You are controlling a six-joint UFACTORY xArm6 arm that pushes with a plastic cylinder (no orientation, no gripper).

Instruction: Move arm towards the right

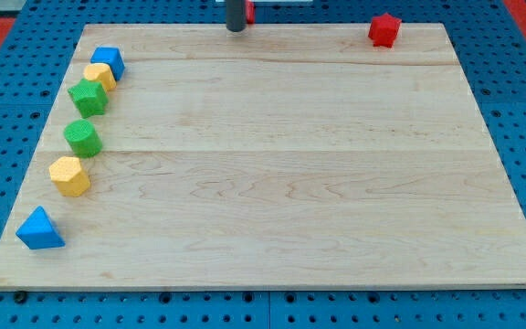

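At the surface's top edge: my tip (236,29), a stiff dark rod end, left of centre; no gripper here, so nothing spread or pinching.
Rightward path: red star block (383,29) near the top right corner.
Surface (281,183): smooth pale wood planks, likely slippery.
Left edge: blue block (108,62), yellow block (99,76), green star block (89,97), green cylinder (83,138), yellow hexagon block (69,175), blue triangle block (39,229); small, rigid, probably light.
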